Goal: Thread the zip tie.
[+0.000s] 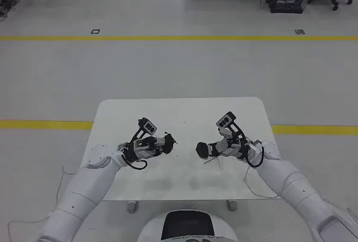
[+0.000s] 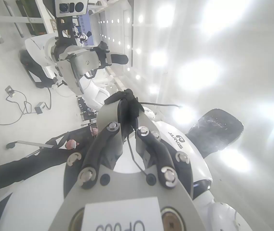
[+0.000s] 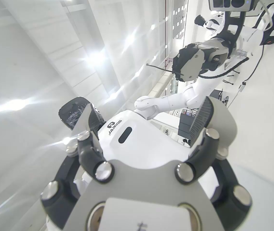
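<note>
Left gripper [image 1: 168, 144]: over the white table [image 1: 185, 112], fingers pressed together, pinching the black zip tie [image 2: 162, 104]. One thin end of the tie sticks out past the fingertips. Its wrist plate carries a white printed label [image 2: 123, 214], cut off at the edge. Right gripper [image 3: 149, 109]: fingers spread wide, apart from the tie.

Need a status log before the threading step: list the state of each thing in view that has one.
left gripper: shut on the zip tie.
zip tie: clamped in the left gripper, one thin end sticking out free.
right gripper: open, empty, apart from the zip tie.
</note>
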`<state>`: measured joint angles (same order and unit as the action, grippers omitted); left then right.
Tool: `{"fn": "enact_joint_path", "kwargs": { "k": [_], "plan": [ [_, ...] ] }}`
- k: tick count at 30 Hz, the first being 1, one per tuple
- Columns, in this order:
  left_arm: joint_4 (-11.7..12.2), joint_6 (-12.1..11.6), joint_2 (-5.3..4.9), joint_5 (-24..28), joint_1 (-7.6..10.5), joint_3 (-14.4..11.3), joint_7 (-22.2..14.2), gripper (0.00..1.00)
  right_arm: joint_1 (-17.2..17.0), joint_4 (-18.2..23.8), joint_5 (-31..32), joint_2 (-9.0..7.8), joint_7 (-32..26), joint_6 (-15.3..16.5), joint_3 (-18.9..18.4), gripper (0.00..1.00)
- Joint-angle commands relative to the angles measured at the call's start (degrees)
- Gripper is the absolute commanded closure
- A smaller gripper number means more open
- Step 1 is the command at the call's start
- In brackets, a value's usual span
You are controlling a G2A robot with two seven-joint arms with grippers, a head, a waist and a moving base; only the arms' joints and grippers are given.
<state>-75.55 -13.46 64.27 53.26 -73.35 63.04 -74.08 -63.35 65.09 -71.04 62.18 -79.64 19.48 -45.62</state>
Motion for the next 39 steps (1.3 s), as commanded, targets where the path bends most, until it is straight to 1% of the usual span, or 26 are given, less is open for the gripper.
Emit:
{"fn": "enact_joint_path", "kwargs": {
  "k": [1,13,14,15,17,19,20,22,24,26,28,34,37,39],
  "plan": [
    [0.12,0.16,-0.02,-0.32,0.05,-0.07,0.15,1.0,0.12,-0.1,-0.3,0.05,0.0,0.0,0.23,0.0],
    [0.12,0.16,-0.02,-0.32,0.05,-0.07,0.15,1.0,0.12,-0.1,-0.3,0.05,0.0,0.0,0.23,0.0],
    [0.04,0.27,0.0,-0.3,-0.01,-0.14,0.53,1.0,0.12,-0.1,-0.3,0.05,0.0,0.0,0.23,0.0],
    [-0.63,0.69,0.09,-0.15,-0.16,-0.51,1.45,1.0,0.12,-0.1,-0.3,0.05,0.0,0.0,0.23,0.0],
    [-1.52,0.86,0.22,0.07,-0.42,-1.12,2.21,1.0,-0.23,0.46,-0.01,0.13,1.68,-0.95,-0.15,0.0],
    [-1.91,0.99,0.37,0.83,-0.52,-1.66,2.17,1.0,-0.44,-0.43,-0.73,0.34,1.61,-1.78,-0.59,0.0],
    [-2.05,1.1,0.46,1.24,-0.5,-2.09,1.82,1.0,-0.62,-1.46,-2.49,0.63,0.76,-2.99,-0.71,0.0],
    [-2.07,1.32,0.62,1.92,-0.35,-2.68,1.39,1.0,-0.36,-3.15,-3.5,1.18,0.0,-3.6,-0.47,0.0],
    [-1.87,1.26,0.78,2.17,-0.05,-3.27,1.2,1.0,-0.22,-4.28,-5.31,1.9,0.0,-5.23,0.31,0.0],
    [-1.59,1.13,0.93,2.29,0.24,-3.76,1.29,1.0,0.2,-5.78,-5.78,2.44,0.0,-5.68,0.91,0.0],
    [-1.26,1.25,1.13,2.69,0.61,-4.4,1.18,1.0,0.53,-6.74,-7.55,3.09,0.0,-7.05,1.49,0.0],
    [-0.27,1.04,1.69,2.37,1.66,-6.36,1.96,1.0,1.7,-9.77,-8.71,4.33,0.0,-9.15,2.73,0.0],
    [0.25,0.95,1.92,2.27,2.05,-7.04,2.59,1.0,2.14,-10.14,-8.74,4.77,0.0,-10.33,3.4,0.0],
    [0.29,1.0,1.95,2.11,2.15,-7.21,2.5,1.0,2.14,-10.14,-8.74,4.77,0.0,-10.33,3.4,0.0]
  ]
}}
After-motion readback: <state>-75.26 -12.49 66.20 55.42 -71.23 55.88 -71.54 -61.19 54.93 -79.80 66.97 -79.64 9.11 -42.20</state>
